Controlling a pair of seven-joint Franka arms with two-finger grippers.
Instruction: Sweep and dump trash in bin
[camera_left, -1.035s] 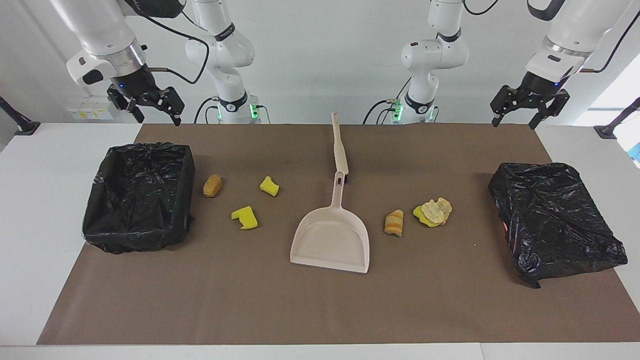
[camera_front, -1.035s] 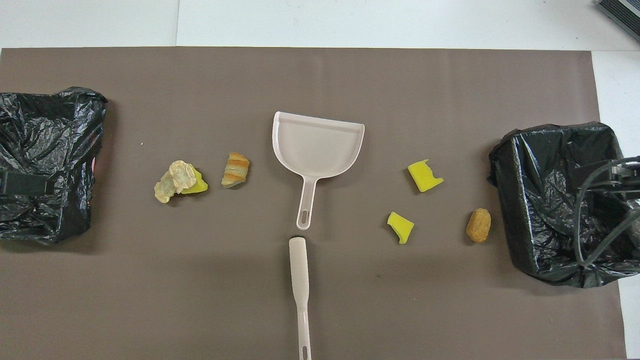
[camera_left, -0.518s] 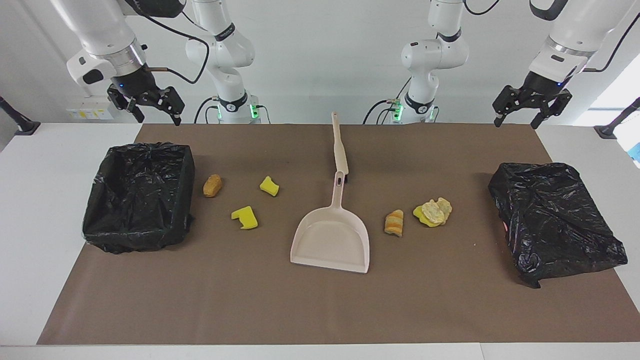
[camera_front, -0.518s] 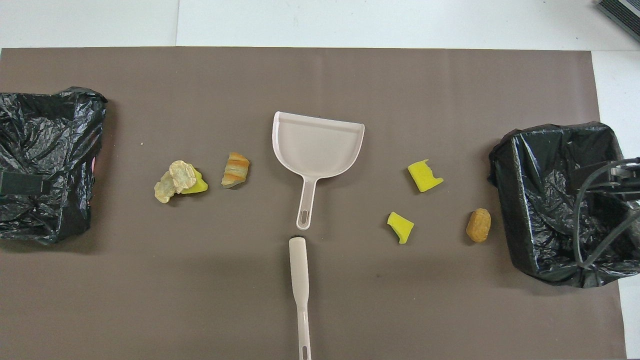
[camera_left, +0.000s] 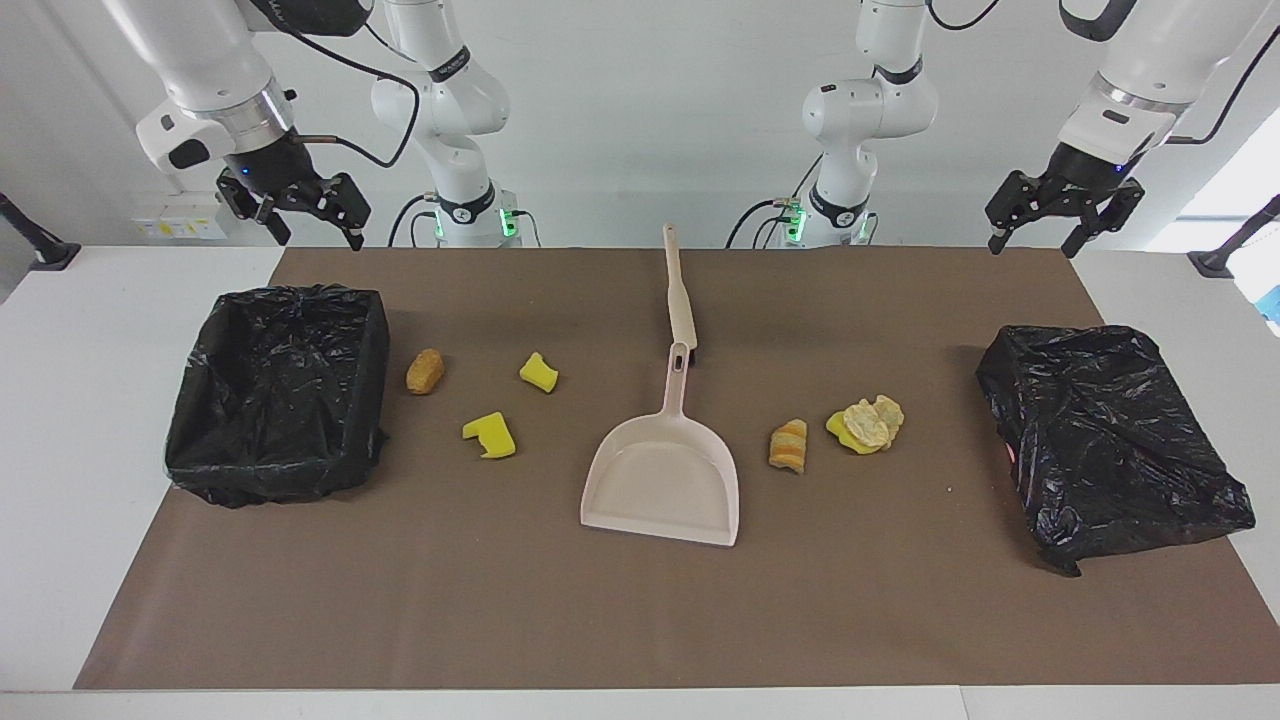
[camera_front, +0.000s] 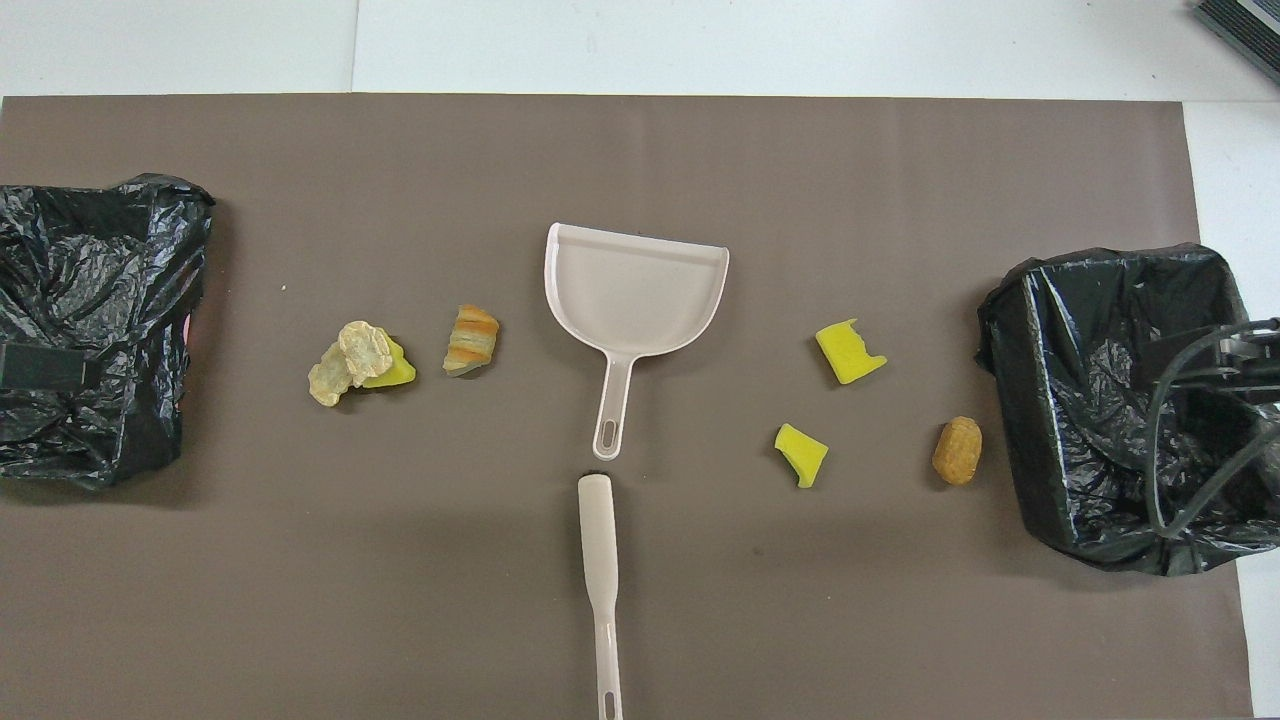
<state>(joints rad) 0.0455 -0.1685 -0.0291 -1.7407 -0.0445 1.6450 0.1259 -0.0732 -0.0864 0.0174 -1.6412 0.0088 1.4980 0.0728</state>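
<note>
Two white arms (camera_left: 200, 60), black cables, black claws (camera_left: 1055, 215), green base lights.

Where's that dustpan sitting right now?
The dustpan lies flat mid-table, its handle pointing toward the robots at the brush, with a striped bread lump beside it toward the left arm's end.

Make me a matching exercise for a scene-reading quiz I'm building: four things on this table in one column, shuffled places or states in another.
Things:
1. dustpan
2. brush
3. open bin
4. paper wad

Places or states:
A. lined with a black bag, at the right arm's end
B. lying on a yellow sponge chunk
C. mid-mat, pan empty
D. nearer the robots than the dustpan, off its handle's end

Pairs: 1-C, 2-D, 3-A, 4-B
</note>
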